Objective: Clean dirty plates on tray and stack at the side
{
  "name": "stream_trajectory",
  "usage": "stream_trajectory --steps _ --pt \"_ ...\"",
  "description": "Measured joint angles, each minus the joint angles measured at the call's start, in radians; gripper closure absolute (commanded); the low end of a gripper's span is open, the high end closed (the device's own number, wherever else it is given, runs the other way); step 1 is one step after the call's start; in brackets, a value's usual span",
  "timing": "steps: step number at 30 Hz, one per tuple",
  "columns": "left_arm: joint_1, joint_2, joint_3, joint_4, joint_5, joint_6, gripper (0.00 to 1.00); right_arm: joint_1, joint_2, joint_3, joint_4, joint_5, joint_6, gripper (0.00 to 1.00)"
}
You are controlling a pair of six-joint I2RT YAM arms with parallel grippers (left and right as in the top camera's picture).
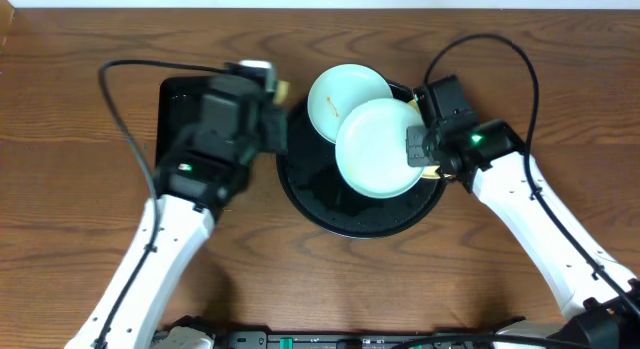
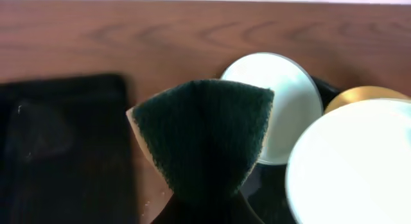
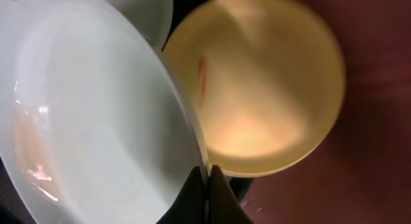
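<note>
Rim-pinched by the right gripper (image 3: 207,180), the pale blue plate (image 3: 96,108) could be levered loose once the left gripper's (image 1: 270,104) clamped scouring sponge (image 2: 202,134) is pressed on.

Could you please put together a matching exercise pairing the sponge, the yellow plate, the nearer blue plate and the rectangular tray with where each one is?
Things:
1 sponge
2 yellow plate
3 nearer blue plate
4 rectangular tray

Places:
A rim pinched by right end effector
B left of the round tray
C gripped in left end effector
D partly under a blue plate

Pairs: 1-C, 2-D, 3-A, 4-B.
</note>
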Motion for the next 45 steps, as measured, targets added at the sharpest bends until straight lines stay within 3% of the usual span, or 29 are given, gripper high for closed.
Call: stream_trajectory --steps 6,10,19,27,32,36,40,45 --pt "0.200 0.031 0.000 -0.058 0.230 -0.005 0.92 0.010 0.000 0.015 0.003 0.107 -0.117 0.99" --pt "0.288 0.076 0.000 -0.066 0.360 -0.007 0.92 0.090 0.000 0.015 0.005 0.272 -0.161 0.99" --pt "0.354 0.184 0.000 -0.070 0.534 -0.008 0.92 0.360 0.000 0.016 0.060 0.636 -0.207 0.99" --pt "0.385 0.223 0.000 -0.072 0.643 -0.014 0.92 0.492 0.000 0.016 0.093 0.959 -0.205 0.99" --pt "0.386 0.223 0.000 -0.074 0.664 -0.019 0.92 0.517 0.000 0.016 0.103 1.040 -0.185 0.99" --pt "0.386 0.223 0.000 -0.074 0.668 -0.022 0.92 0.512 0.000 0.016 0.108 1.001 -0.163 0.99" --pt "0.386 0.223 0.000 -0.084 0.669 -0.022 0.92 0.473 0.000 0.016 0.108 0.796 -0.150 0.99" --pt "0.386 0.223 0.000 -0.102 0.671 -0.023 0.92 0.252 0.000 0.043 0.103 0.465 -0.133 0.99"
